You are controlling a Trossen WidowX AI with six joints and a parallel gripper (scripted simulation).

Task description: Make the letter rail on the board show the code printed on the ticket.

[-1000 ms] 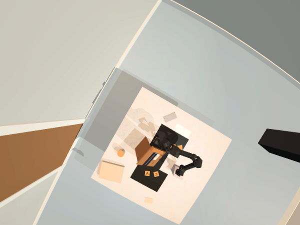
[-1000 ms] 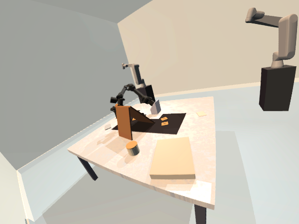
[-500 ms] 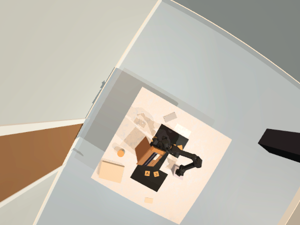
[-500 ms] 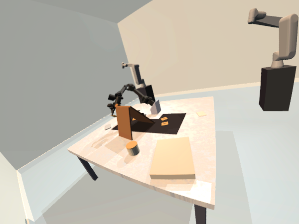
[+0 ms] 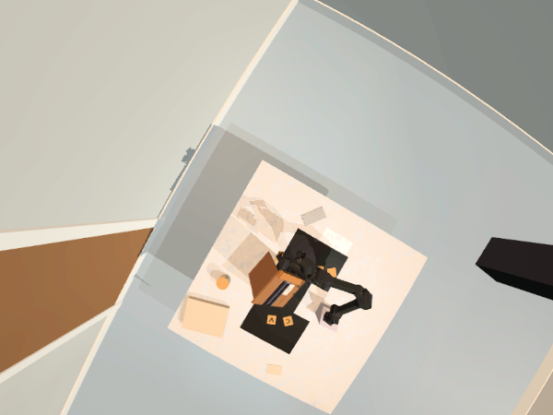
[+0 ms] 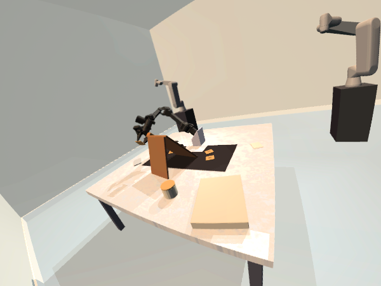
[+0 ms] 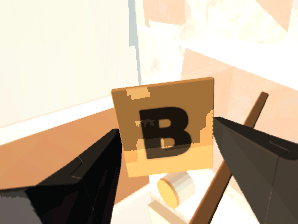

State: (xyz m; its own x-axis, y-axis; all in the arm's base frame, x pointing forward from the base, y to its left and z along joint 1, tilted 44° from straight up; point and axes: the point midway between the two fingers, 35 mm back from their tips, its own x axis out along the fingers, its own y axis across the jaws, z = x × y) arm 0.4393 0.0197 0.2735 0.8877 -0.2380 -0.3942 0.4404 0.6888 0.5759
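The fingers (image 5: 280, 256) (image 6: 139, 139) are closed on the B tile (image 5: 279, 253) (image 6: 140, 143) (image 7: 167, 132), gripping it by opposite edges, its letter upright in the wrist view. They hold it up off the counter (image 5: 378, 277) (image 6: 257, 165), just beside the board (image 5: 262, 276) (image 6: 157, 156) (image 7: 220, 180). The rail (image 5: 276, 293) is on the board's sloping face; how B lines up with its open end I cannot tell.

Farther out, two tiles (image 5: 279, 320) (image 6: 209, 154) lie apart from each other on the dark mat (image 5: 292, 338) (image 6: 219, 165), and another tile (image 5: 332, 272) lies on the mat on the arm's other side. The can (image 5: 222, 282) (image 6: 168, 185) (image 7: 168, 193) and the box (image 5: 205, 317) (image 6: 219, 201) stand behind the board.

The step in hand looks like carrying B to the rail. The code is not readable here, so B's place in the order cannot be checked. The next move calls for squaring B to the rail's open end, sliding it fully home, then letting go. A skewed approach could catch the board's edge or twist B in the grip.
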